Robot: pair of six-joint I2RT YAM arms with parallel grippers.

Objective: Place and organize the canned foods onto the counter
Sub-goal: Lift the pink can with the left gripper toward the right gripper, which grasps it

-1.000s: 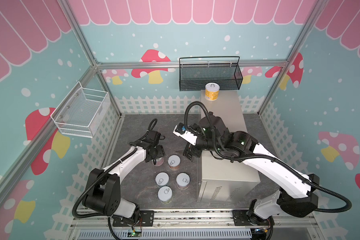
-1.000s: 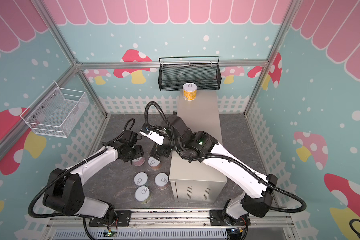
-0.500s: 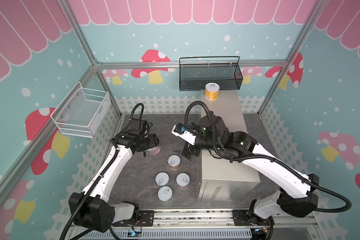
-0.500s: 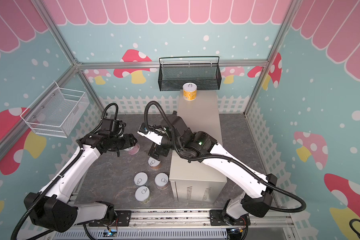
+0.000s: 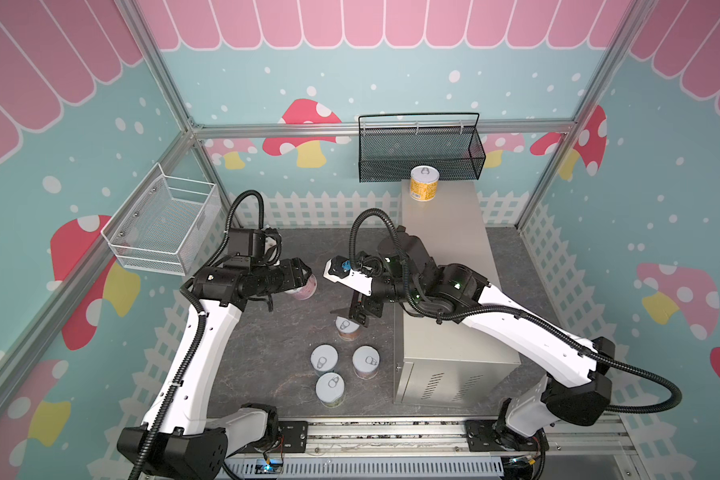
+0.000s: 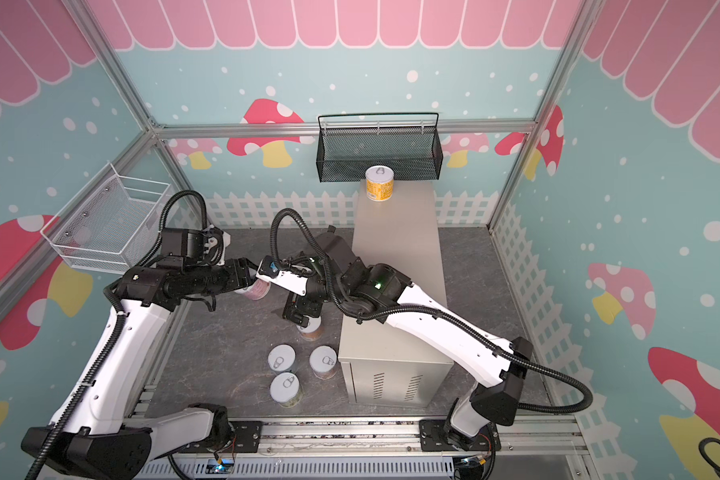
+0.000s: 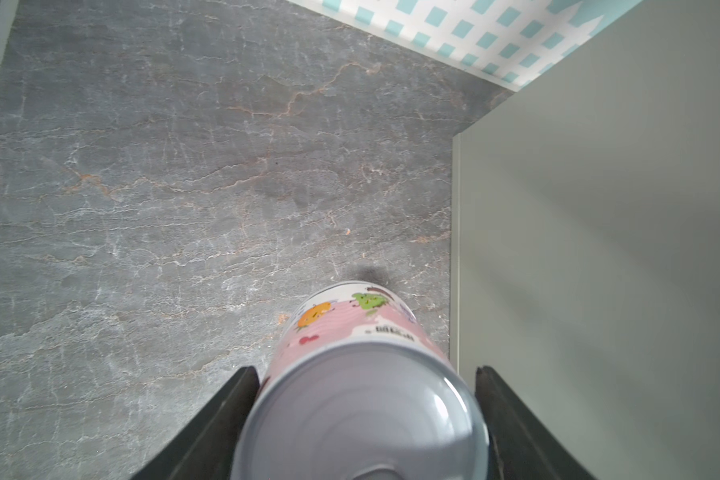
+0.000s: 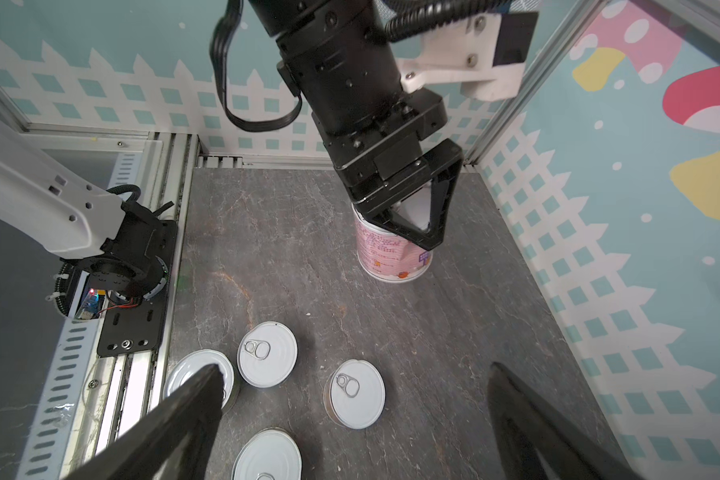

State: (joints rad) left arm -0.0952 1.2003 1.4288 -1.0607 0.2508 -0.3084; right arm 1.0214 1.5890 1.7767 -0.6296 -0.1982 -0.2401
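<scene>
The right end effector (image 8: pixel 355 370) has its fingers (image 8: pixel 192 407) spread wide above four silver-lidded cans (image 8: pixel 267 353) standing on the grey bench (image 8: pixel 308 257). One finger hides part of the nine o'clock can. Ahead at one o'clock, the left end effector (image 8: pixel 395 228) clamps a pink can (image 8: pixel 391 257) near its top.

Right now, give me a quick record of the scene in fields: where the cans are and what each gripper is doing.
counter: one yellow can, upright at its far end
floor: four upright cans, close together beside the counter
left gripper: shut on the pink can
right gripper: open, empty, above the orange can
cans not yet on counter: five
</scene>
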